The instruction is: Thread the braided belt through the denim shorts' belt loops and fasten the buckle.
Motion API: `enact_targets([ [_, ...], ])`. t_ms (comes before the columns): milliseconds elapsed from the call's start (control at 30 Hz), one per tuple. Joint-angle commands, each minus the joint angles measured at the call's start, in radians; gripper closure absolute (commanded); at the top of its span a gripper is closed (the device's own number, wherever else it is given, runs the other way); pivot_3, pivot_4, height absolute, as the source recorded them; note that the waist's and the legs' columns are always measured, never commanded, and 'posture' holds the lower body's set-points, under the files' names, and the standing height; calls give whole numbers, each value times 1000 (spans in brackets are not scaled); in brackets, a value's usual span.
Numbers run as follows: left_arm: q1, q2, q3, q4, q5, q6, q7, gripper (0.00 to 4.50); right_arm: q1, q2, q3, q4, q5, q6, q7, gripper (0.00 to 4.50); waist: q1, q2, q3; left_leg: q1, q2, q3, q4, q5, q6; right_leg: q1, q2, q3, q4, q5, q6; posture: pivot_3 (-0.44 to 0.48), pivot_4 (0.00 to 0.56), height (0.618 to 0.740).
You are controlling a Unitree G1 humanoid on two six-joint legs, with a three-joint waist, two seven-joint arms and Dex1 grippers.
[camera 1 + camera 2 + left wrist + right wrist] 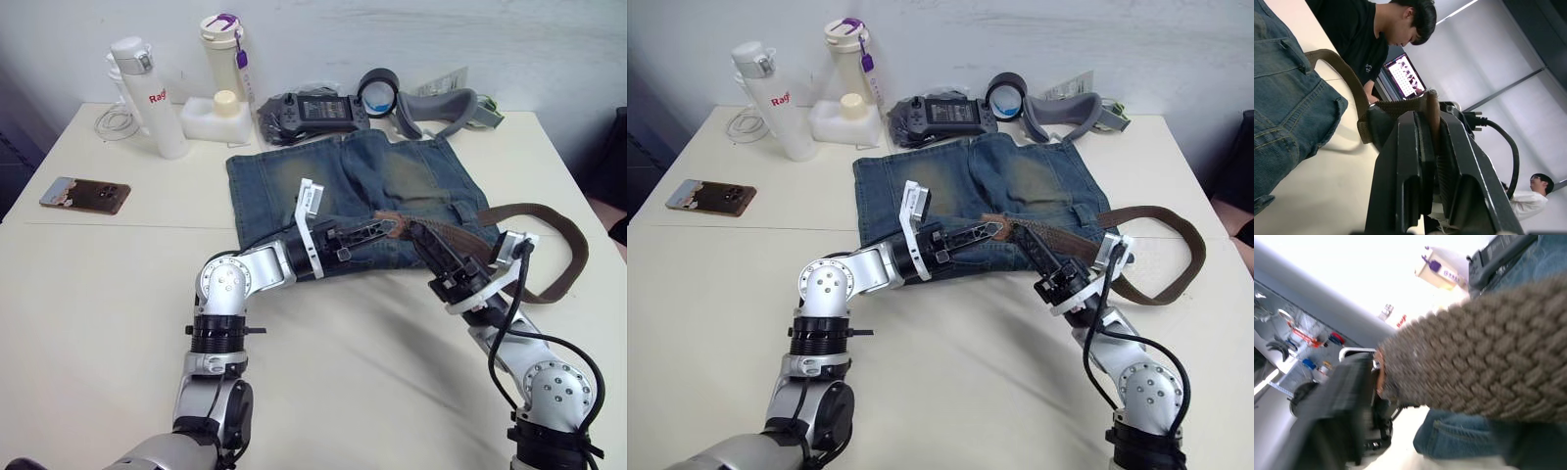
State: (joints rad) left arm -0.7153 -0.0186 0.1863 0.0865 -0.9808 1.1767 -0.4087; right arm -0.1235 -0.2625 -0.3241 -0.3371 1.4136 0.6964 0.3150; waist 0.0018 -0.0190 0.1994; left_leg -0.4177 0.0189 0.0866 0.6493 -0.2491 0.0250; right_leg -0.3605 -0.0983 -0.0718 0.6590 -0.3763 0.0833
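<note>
The denim shorts (343, 186) lie flat on the white table (118, 294), their near edge under my arms. The braided belt (573, 257) runs from the shorts' near edge to the right, loops over the table and comes back. My left gripper (387, 227) is shut on the belt's end, where the brown leather tip shows; in the left wrist view the strap (1400, 105) sits pinched between the fingers (1415, 161). My right gripper (418, 237) is closing on the belt just right of the left one. The weave (1488, 362) shows close up. I cannot pick out the belt loops.
At the table's far side stand a white bottle (147, 93), a tumbler (223, 49), a small white container (217, 117), a game controller (313, 110), a tape roll (377, 93) and a grey padded band (441, 106). A phone (85, 194) lies left. A person (1366, 34) sits beyond the right edge.
</note>
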Motion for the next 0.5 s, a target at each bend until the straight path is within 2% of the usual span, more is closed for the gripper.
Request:
enact_targets([
  [33, 2, 5, 1, -29, -12, -13, -3, 4500, 3, 6, -24, -16, 45, -20, 19, 3107, 0, 0, 0, 0, 0, 0, 0, 0, 0, 0, 0, 0, 0, 0, 0, 0, 150, 731],
  [100, 1, 7, -1, -25, -13, -15, -4, 4500, -1, 7, -24, -14, 52, -24, 20, 4110, 0, 0, 0, 0, 0, 0, 0, 0, 0, 0, 0, 0, 0, 0, 0, 0, 150, 731],
  [133, 0, 8, -4, -22, -9, -18, -5, 4500, -4, 4, -25, -13, 54, -24, 20, 4449, 0, 0, 0, 0, 0, 0, 0, 0, 0, 0, 0, 0, 0, 0, 0, 0, 150, 731],
  [200, 1, 16, -16, -26, -2, -24, -15, 4500, -4, -1, -26, -13, 51, -27, 19, 4449, 1, 0, 0, 0, 0, 0, 0, 0, 0, 0, 0, 0, 0, 0, 0, 0, 150, 731],
  [267, -8, 45, -28, -32, 20, -55, -51, 3537, -5, -25, -48, -14, 47, -30, 18, 4500, 0, 0, 0, 0, 0, 0, 0, 0, 0, 0, 0, 0, 0, 0, 0, 0, 150, 731],
  [300, -18, 71, -43, -30, 44, -74, -71, 3363, -4, -41, -64, -13, 46, -32, 18, 4500, 0, 0, 0, 0, 0, 0, 0, 0, 0, 0, 0, 0, 0, 0, 0, 0, 150, 731],
  [400, -41, 134, -85, -9, 102, -130, -136, 2074, 8, -89, -106, -12, 44, -35, 23, 4500, 1, 0, 0, 0, 0, 0, 0, 0, 0, 0, 0, 0, 0, 0, 0, 0, 150, 731],
  [500, -45, 279, -292, -57, 276, -301, -362, 676, 40, -160, -175, -14, 41, -37, 26, 4500, 2, 0, 0, 0, 0, 1, -1, 0, 0, 0, 0, 0, 0, 0, 0, 0, 150, 731],
])
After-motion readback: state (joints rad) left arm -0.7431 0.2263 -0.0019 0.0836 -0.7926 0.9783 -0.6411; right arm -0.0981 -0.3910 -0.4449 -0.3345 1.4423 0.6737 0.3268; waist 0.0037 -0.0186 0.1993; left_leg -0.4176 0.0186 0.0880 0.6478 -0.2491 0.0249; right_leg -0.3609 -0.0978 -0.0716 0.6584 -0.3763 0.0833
